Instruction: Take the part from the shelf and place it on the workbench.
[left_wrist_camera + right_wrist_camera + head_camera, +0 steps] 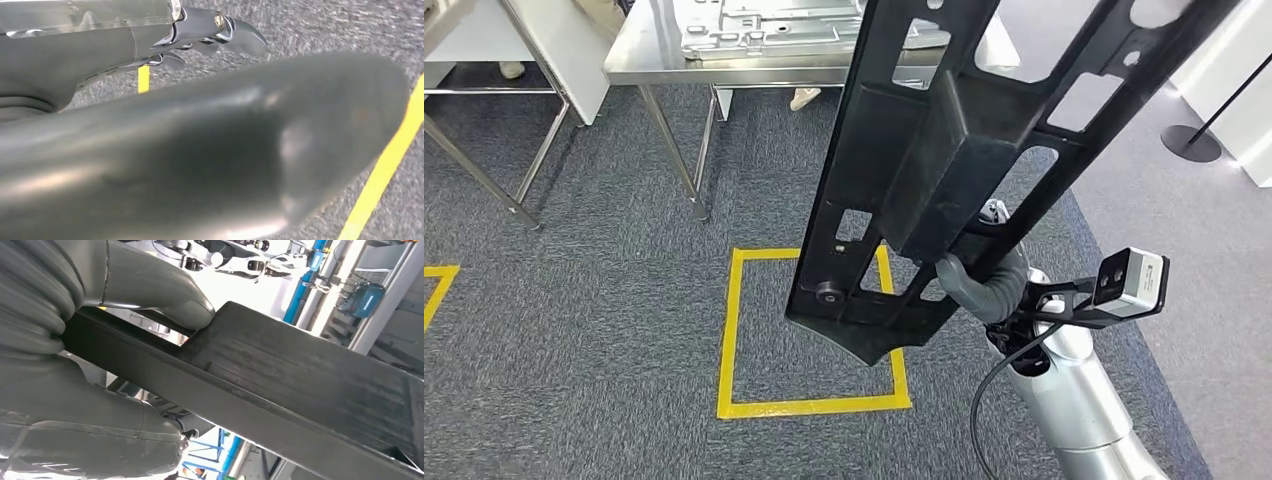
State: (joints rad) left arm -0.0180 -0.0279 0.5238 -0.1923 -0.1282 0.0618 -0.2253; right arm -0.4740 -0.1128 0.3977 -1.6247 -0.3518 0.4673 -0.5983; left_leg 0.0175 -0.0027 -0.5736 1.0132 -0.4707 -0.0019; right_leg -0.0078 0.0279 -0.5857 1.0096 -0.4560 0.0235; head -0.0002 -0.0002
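The robot's right hand (984, 285) is clamped around a long black part (944, 150), a flat plastic frame with cut-out windows and a raised block along its middle. In the right wrist view the thick grey thumb (165, 290) presses on one face of the part (300, 385) while the rest of the hand (75, 390) wraps the other side, so the grip is firm on the part's lower section. The part stands nearly upright, leaning away from the robot, its pointed lower end hanging above the carpet (574, 330) and its upper end running out of the top of the head view. The left hand (200, 35) hangs low over the same grey carpet with nothing in it; its dark fingers (240, 37) look loosely curled, but I cannot tell how far open it is, since a blurred grey mass covers most of that view. On the floor just below the part lies a square of yellow tape (814, 405). Farther off stands a steel workbench (639, 55) with shiny pressed metal panels (764, 30) lying flat on top. A black stanchion base (1191, 142) sits well off to the right.
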